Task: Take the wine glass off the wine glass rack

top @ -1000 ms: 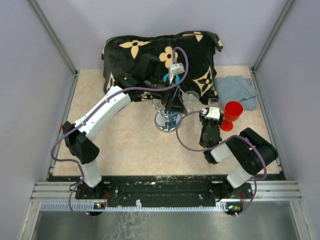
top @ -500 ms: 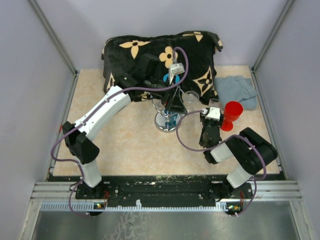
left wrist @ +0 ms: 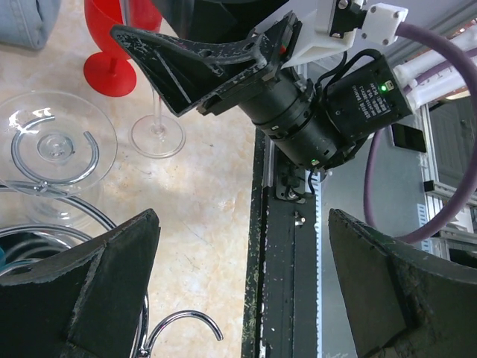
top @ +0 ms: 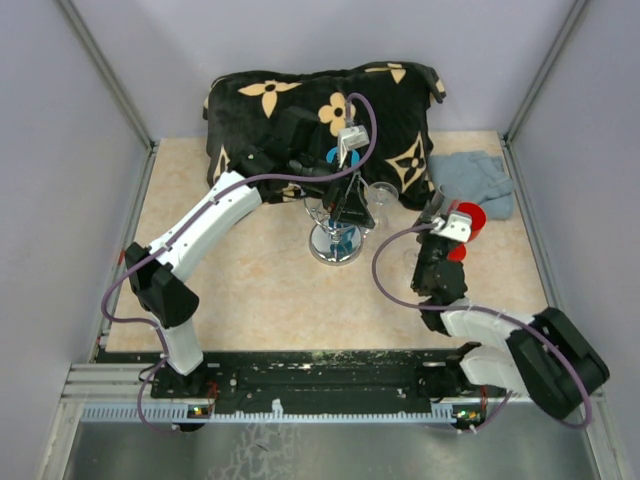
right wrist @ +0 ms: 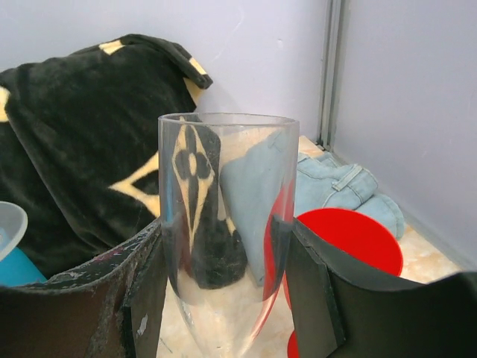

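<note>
Right pincer (right wrist: 222, 246): clamped on the bowl of the wine glass (right wrist: 227, 194), one finger on each side.
Wine glass: upright with its rim up, off the rack (top: 336, 246) and to the right of it, just beside the red goblet (right wrist: 346, 239). The left wrist view shows the foot low over the table (top: 250, 285). Whether it touches cannot be told.
Just changed: over the last second the right arm swung outward and its elbow dropped toward the near right corner. That lifted the glass higher beside the red goblet.
Meaning: the glass looks clear of the wire loops, so the lift-off seems done. What likely remains is setting it down and letting go without knocking the goblet.
Left pincer (left wrist: 242, 224): fingers wide apart and holding nothing, above the rack as before.
Rack: stands mid-table on its round base. A second glass (left wrist: 56, 142) hangs with its foot in a loop.
Behind: blue cloth (top: 475, 178) and black cushion (top: 300, 100).
</note>
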